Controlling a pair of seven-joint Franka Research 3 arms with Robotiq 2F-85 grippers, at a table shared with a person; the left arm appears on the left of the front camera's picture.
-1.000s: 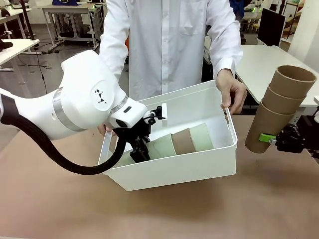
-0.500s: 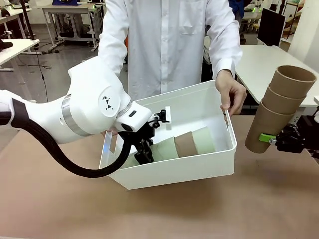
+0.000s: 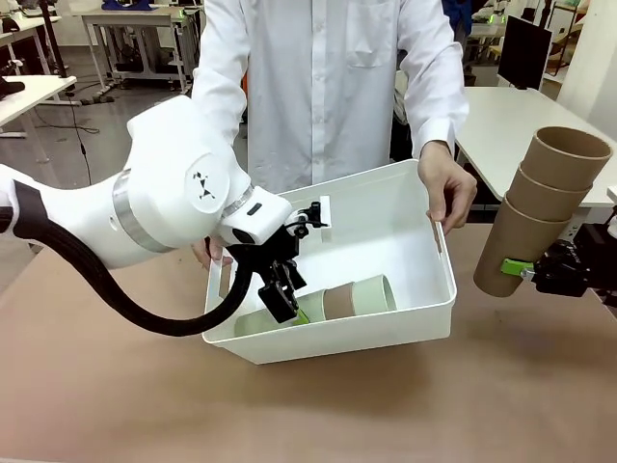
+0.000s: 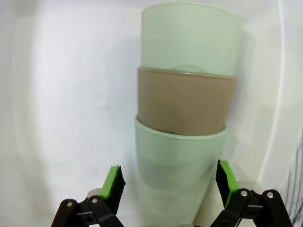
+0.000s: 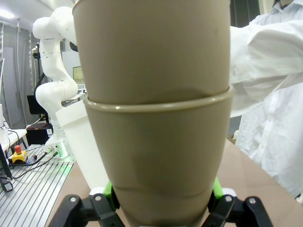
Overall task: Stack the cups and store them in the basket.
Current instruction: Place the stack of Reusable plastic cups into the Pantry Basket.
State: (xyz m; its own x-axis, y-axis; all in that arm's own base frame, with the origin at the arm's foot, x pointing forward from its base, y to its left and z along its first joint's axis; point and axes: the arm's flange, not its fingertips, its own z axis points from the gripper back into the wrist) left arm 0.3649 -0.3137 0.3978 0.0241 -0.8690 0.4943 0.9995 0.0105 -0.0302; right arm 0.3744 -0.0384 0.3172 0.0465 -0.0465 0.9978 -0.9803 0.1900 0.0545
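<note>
**Front view: second stack right of basket**

Lying in white basket (image 3: 337, 338), steadied by person's hand (image 3: 448, 183): three nested cups (image 3: 352, 299), mint-brown-mint, long axis pointing away from released left fingers (image 4: 115, 182) flanking the base. Clamped in right fingers (image 3: 517, 265): three brown cups (image 3: 540, 207), rims up, well right of basket.

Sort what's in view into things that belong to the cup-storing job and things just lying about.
Job: white basket; mint-brown-mint cup stack lying inside it; three-cup brown stack held in the right claw; left claw, open at that lying stack's base; person's hand on the basket rim.
Lying about: dark monitor; white table behind the person.
</note>
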